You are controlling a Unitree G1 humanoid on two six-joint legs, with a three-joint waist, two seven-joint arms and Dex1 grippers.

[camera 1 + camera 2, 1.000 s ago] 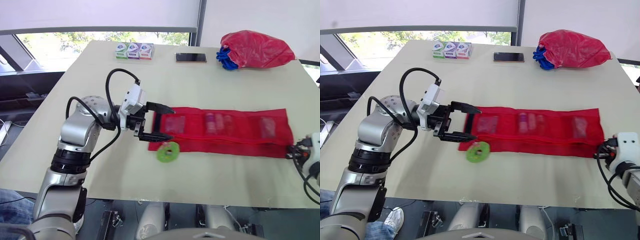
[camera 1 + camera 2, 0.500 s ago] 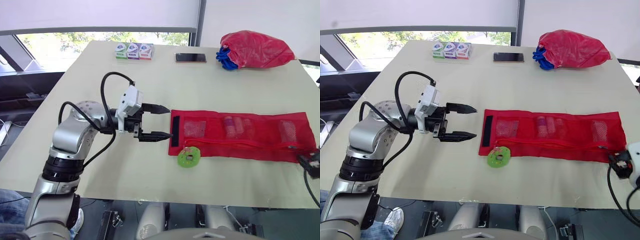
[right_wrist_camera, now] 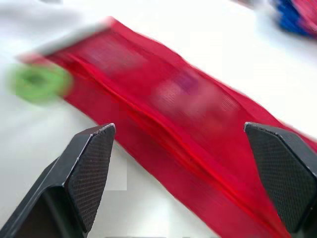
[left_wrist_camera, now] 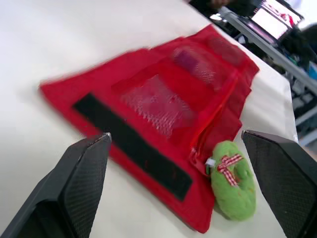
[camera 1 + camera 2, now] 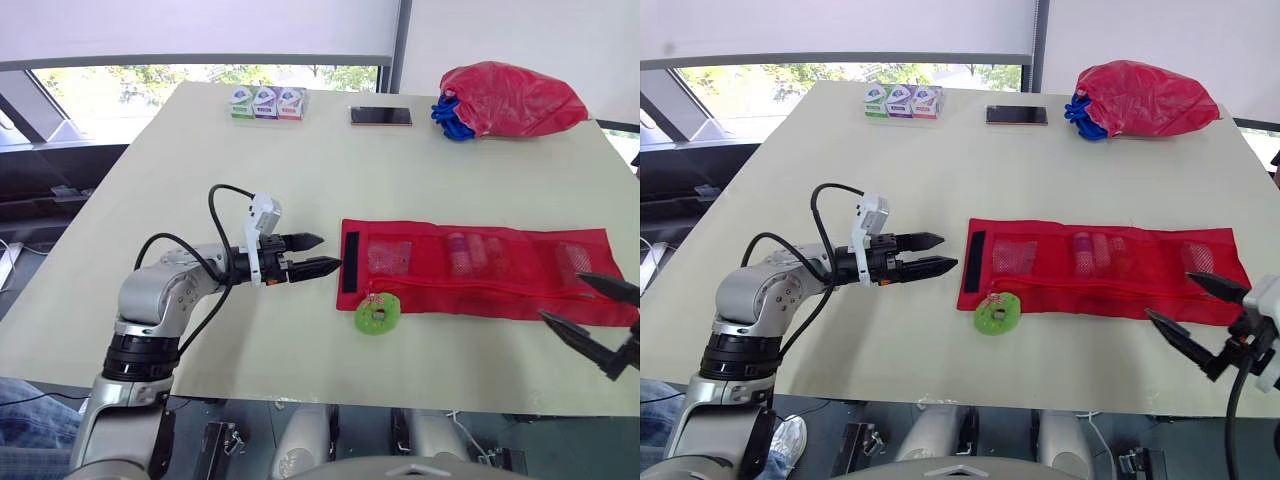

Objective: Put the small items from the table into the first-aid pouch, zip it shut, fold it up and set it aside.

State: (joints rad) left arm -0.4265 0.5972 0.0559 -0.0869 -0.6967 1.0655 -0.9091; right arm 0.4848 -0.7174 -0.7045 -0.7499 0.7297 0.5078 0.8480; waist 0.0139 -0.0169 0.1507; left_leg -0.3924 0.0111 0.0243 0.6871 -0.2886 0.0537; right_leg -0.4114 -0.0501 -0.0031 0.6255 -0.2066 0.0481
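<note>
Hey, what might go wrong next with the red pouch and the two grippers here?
The green ring lies at the near edge of the pouch, close to the open left gripper; a fold from that end may trap or snag it. The filled mesh pockets look bulky, so a fold may spring back.

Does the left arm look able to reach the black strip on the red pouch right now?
Probably yes. The left gripper is open and points at the black strip on the pouch, with nothing between them. The green ring lies off to one side.
</note>
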